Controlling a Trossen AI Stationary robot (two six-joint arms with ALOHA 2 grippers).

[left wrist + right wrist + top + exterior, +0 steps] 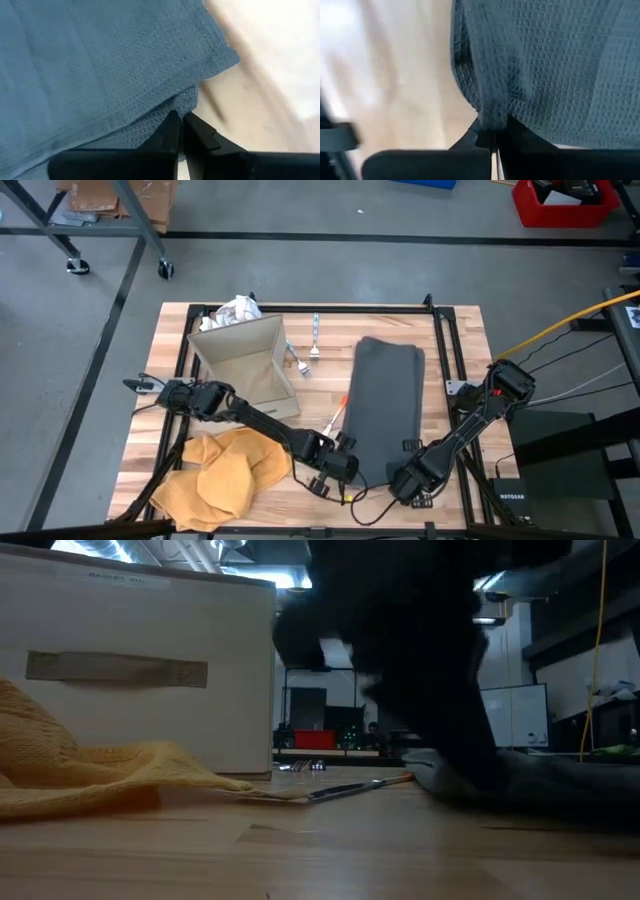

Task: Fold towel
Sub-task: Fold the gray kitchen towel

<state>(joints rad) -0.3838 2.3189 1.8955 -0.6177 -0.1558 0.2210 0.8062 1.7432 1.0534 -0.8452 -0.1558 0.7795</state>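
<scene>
Grippers pinching the grey towel's near corners.
Left gripper (179, 122) and right gripper (493, 131) each sit clamped on the towel (388, 405) at its near edge. Left of the towel lie a pen (337, 416), a fork (315, 335), a cardboard box (245, 360) and a yellow cloth (225, 475).

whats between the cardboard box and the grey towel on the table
In the high view, a fork and an orange-tipped pen lie on bare wood between the cardboard box and the grey towel.
</scene>
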